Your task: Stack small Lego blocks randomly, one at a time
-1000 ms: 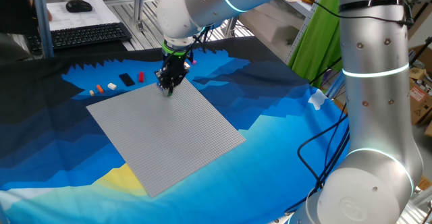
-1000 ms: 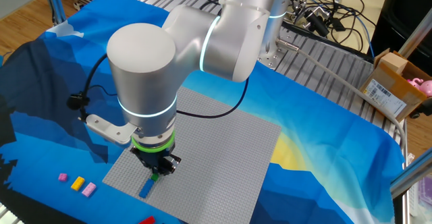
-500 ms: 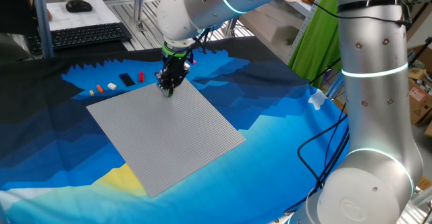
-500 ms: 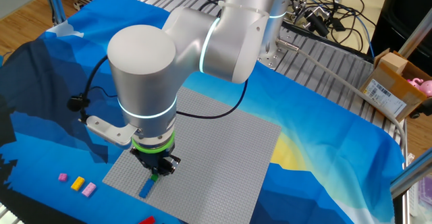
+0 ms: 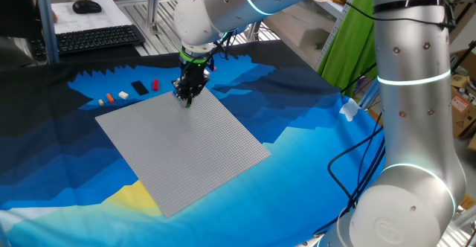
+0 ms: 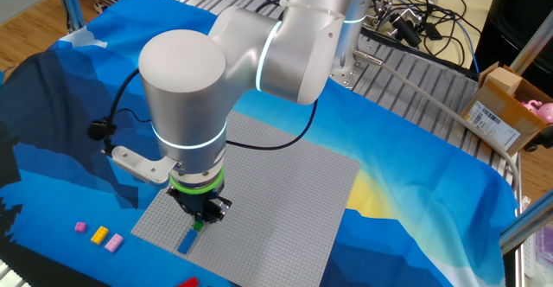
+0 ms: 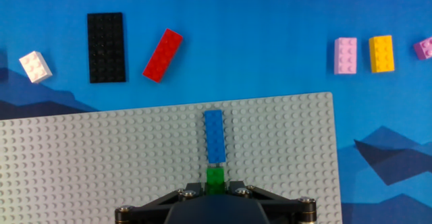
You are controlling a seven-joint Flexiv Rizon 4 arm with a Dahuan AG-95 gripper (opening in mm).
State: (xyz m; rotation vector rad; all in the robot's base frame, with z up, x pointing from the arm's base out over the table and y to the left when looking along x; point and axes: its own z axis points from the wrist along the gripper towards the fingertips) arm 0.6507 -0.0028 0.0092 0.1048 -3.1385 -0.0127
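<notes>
My gripper point(image 7: 214, 185) is shut on a small green Lego block point(image 7: 214, 177), just above the grey baseplate point(image 7: 101, 150) near its edge. Directly ahead of the green block, a blue block point(image 7: 214, 136) lies lengthwise on the plate, its near end almost touching the green one. From the other fixed view, the gripper point(image 6: 199, 224) stands upright over the plate corner with the green block point(image 6: 198, 226) between its fingers and the blue block point(image 6: 186, 241) just in front. In one fixed view the gripper point(image 5: 186, 96) hides the blue block.
Off the plate, on the blue cloth, lie loose blocks: white point(image 7: 35, 67), a black plate point(image 7: 106, 38), red point(image 7: 163, 46), pink point(image 7: 345, 55), yellow point(image 7: 381, 54) and purple point(image 7: 424, 47). A keyboard point(image 5: 97, 39) sits beyond the cloth.
</notes>
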